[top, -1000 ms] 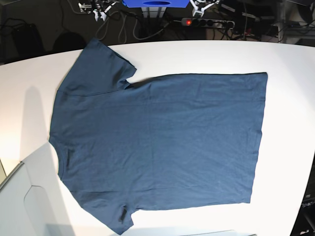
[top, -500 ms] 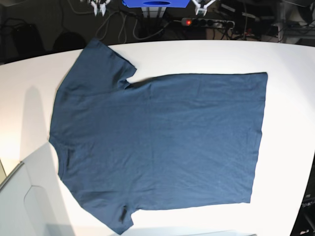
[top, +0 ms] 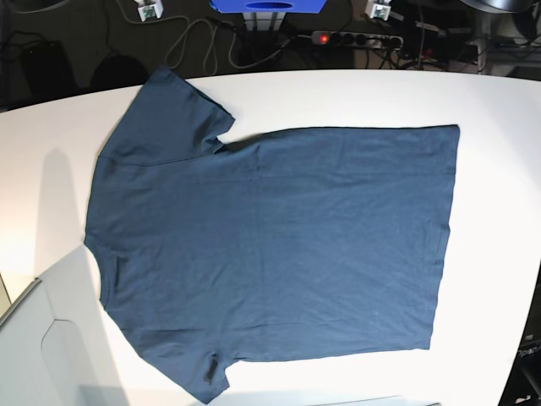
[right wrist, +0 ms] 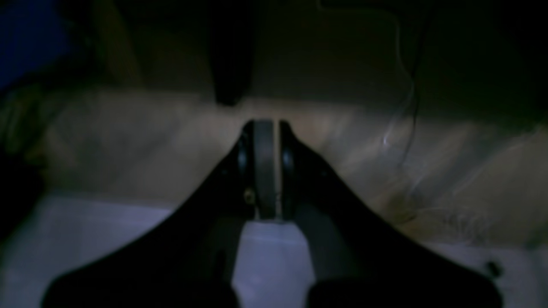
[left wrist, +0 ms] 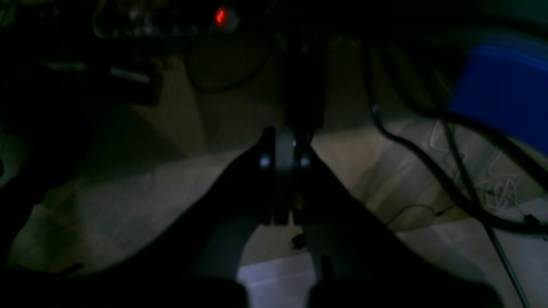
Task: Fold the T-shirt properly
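Note:
The T-shirt (top: 270,245) is dark navy and lies spread flat on the white table (top: 499,110), collar to the left, hem to the right, one sleeve at the far left and one at the near edge. Both grippers hang beyond the table's far edge, well away from the cloth. In the base view, only a pale tip of each shows at the top: my right gripper (top: 148,10) and my left gripper (top: 380,10). The wrist views show my left gripper (left wrist: 281,139) and my right gripper (right wrist: 266,128) shut with nothing between the fingers. The T-shirt is out of both wrist views.
Behind the table are a power strip with a red light (top: 342,38), a blue box (top: 266,5) and loose cables (top: 190,42). A pale flat panel (top: 42,347) lies at the table's near left corner.
Both grippers have drawn back toward the top edge of the base view and spread apart. The T-shirt has not moved.

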{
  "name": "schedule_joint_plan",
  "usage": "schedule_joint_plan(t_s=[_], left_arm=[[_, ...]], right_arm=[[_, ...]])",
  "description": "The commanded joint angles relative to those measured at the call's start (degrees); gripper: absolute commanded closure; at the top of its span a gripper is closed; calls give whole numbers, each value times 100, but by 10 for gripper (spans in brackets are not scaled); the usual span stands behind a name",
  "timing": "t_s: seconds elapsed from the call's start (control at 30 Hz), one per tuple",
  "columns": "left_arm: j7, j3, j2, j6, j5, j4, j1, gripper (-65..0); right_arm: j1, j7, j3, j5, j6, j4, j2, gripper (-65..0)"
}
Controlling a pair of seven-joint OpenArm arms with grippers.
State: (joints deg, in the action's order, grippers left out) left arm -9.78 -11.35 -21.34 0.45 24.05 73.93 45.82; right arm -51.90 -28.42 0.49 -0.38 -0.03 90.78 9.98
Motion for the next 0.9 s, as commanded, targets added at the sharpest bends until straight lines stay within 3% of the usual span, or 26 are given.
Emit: schedule_joint_plan(t_s=[0.0, 0.3, 0.57, 0.77, 0.87], left_arm=[[68, 164, -85, 4, 17, 277, 284, 0], [68, 1808, -85, -32, 17, 2246, 1215, 0], [59, 2722, -85, -32, -1, 3504, 1365, 0], [59, 3188, 82, -40, 34, 4049, 1224, -226], [59, 3645, 354, -40, 34, 4110, 1031, -276]], right_arm=[[-256, 16, 17, 34, 34, 377, 44, 0], [-995, -318, 26, 16, 34, 2671, 528, 0], [-221, -626, 149, -309, 60, 3014, 501, -1], [227, -626, 175, -309, 60, 3093, 413, -1], [412, -626, 166, -309, 60, 3093, 422, -2]])
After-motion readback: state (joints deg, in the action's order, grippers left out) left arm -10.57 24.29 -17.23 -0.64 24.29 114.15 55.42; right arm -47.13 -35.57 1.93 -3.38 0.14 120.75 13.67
